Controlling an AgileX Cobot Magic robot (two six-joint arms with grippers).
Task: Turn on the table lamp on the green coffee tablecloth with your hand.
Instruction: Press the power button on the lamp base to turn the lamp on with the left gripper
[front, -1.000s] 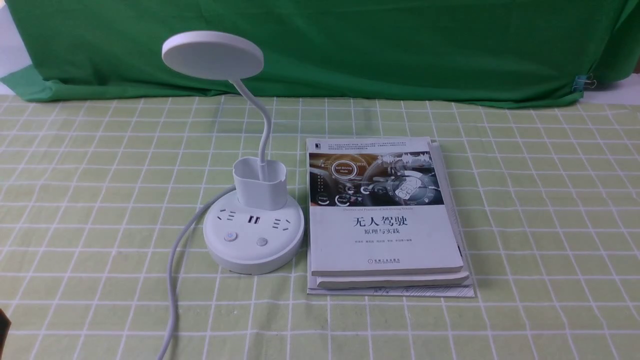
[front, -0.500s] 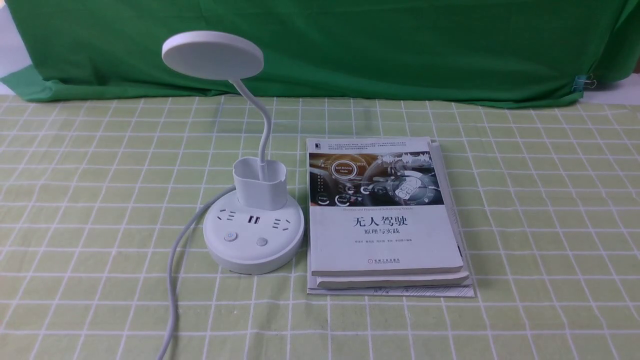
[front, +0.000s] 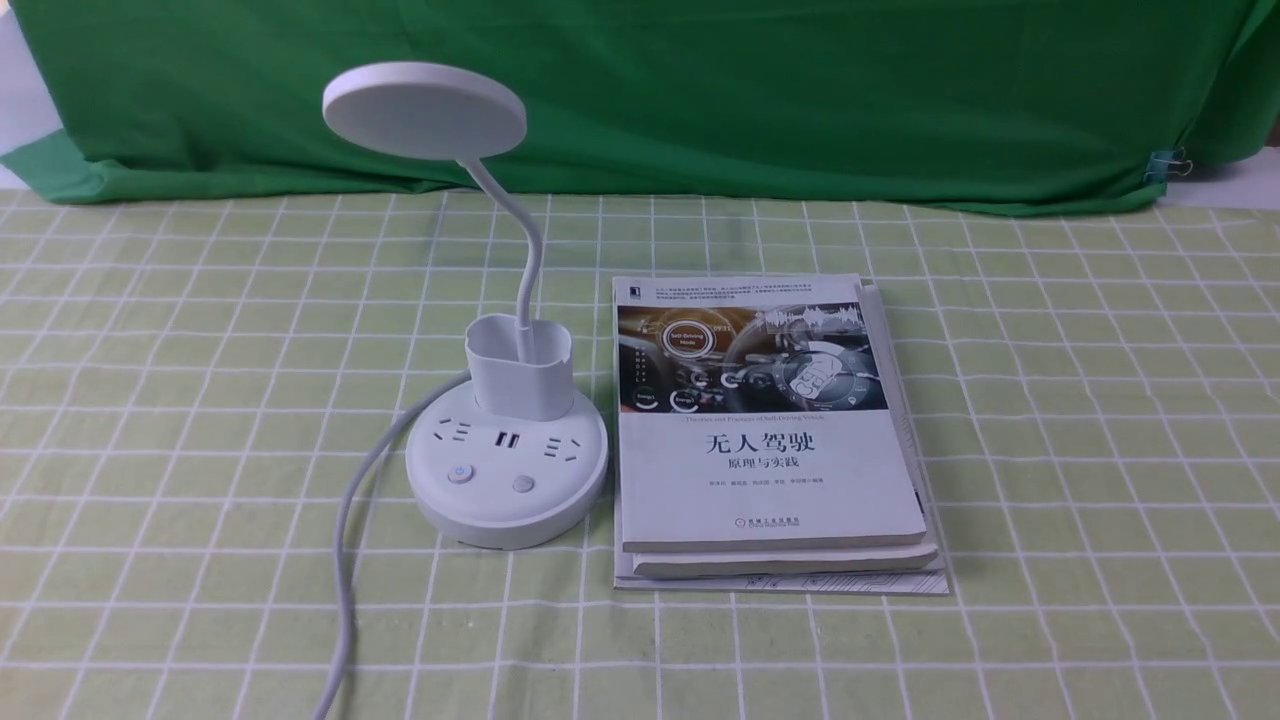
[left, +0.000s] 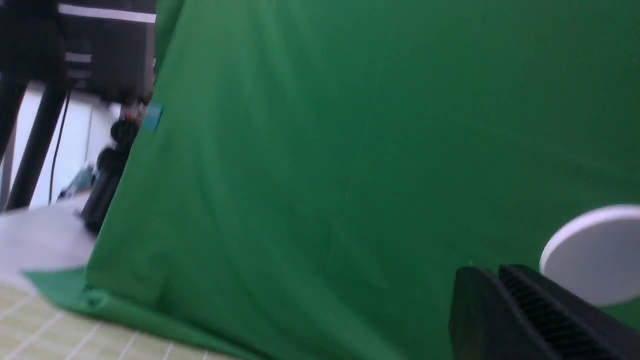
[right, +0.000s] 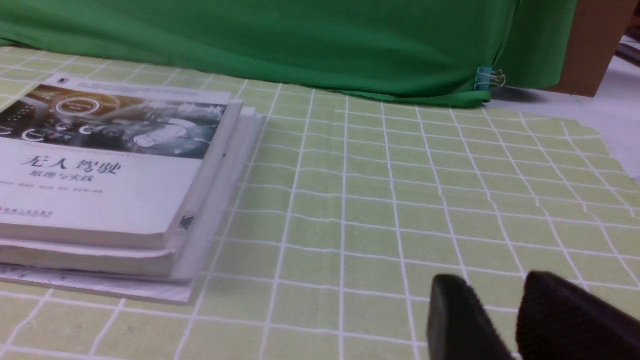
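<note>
While neither arm shows from the front, you have: one green coffee tablecloth (front: 1050, 400) over the desk; one book stack (front: 770, 430), centre; one table lamp (front: 507, 470) just beside it toward the left edge, upright, its head (left: 595, 255) in sight of your left pincer (left: 492, 280), likely the nearer. Right pincer (right: 495, 287): past the books. Neither pincer's gap is readable. Two buttons (front: 460, 474) face the near edge.

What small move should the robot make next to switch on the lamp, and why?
Probably bring the left gripper forward and down toward the buttons on the base of the table lamp. The lamp looks unlit, neither gripper shows in the front view, and the lamp stands left of the books.
</note>
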